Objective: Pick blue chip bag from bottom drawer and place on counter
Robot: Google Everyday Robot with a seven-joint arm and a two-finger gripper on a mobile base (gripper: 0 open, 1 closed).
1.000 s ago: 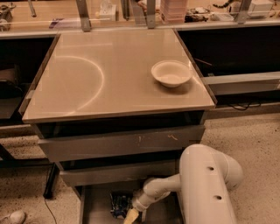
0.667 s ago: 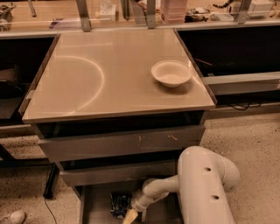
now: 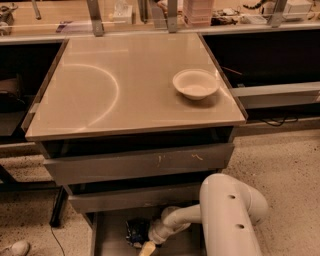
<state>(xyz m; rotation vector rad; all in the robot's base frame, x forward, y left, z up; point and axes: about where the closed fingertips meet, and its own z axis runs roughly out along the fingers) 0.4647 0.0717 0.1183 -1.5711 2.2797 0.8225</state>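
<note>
The blue chip bag (image 3: 134, 233) lies crinkled on the grey floor of the open bottom drawer (image 3: 109, 235), at the bottom of the view. My gripper (image 3: 148, 247) is down inside the drawer, just right of and in front of the bag, at the end of my white arm (image 3: 227, 212). Its tip is at the bag's edge; I cannot tell whether it touches the bag. The counter (image 3: 110, 90) is the glossy beige top above the drawers, with a faint arc mark on its left half.
A white round bowl (image 3: 195, 84) stands on the counter's right side. Two shut grey drawer fronts (image 3: 140, 164) overhang the open drawer. A cluttered wooden bench (image 3: 150, 15) runs behind. Speckled floor (image 3: 285, 165) lies to the right, a cable (image 3: 55, 235) to the left.
The arm's elbow has sunk slightly. The gripper has moved slightly lower, still by the bag, and the bag has not moved.
</note>
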